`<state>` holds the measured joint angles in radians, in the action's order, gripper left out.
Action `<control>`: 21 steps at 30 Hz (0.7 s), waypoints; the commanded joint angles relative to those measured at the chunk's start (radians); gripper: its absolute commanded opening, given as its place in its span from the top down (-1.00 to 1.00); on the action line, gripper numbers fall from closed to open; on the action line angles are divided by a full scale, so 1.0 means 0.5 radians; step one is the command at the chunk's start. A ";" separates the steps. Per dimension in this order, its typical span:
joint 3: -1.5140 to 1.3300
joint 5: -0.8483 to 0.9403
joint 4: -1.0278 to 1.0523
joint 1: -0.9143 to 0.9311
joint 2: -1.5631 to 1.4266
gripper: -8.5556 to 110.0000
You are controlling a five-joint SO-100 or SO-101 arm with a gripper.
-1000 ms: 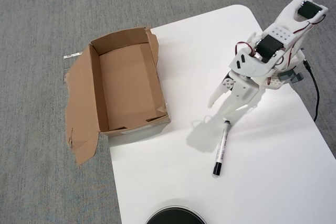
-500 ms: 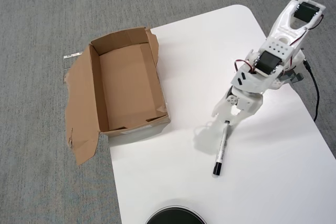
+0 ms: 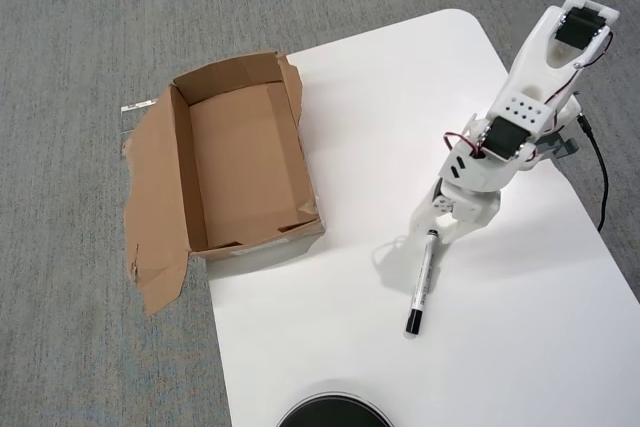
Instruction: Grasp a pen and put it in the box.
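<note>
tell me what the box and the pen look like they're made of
The box: brown corrugated cardboard, matte, judging by its torn, ragged flaps. The pen: probably smooth plastic, a white barrel with a black cap; too small to be sure of gloss.

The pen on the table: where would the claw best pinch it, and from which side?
Probably from above, across the white barrel of the pen, fingers either side of its length. It lies flat, with bare table both sides. The gripper hovers over its uncapped end.

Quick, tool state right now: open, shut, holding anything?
Tool: open, holding nothing; its fingers are still above the small-end tip of the pen, which lies flat on the table.
</note>
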<state>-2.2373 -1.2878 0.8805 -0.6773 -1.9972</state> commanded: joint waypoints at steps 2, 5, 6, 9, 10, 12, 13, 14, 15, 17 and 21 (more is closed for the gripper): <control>0.054 -0.005 -0.018 -0.023 0.123 0.50; 0.057 -0.005 -0.018 -0.072 0.184 0.50; 0.057 -0.005 -0.018 -0.094 0.196 0.50; 0.057 -0.005 -0.018 -0.124 0.224 0.50; 0.057 -0.005 -0.018 -0.124 0.233 0.50; 0.081 -0.005 -0.018 -0.124 0.264 0.50; 0.109 -0.002 -0.018 -0.124 0.282 0.50; 0.140 -0.002 -0.018 -0.124 0.310 0.50; 0.176 -0.002 -0.018 -0.124 0.344 0.50; 0.250 -0.002 -0.018 -0.124 0.426 0.50; 0.400 -0.002 -0.018 -0.170 0.595 0.50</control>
<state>-2.1115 -1.2878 0.8805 -0.7386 -1.7395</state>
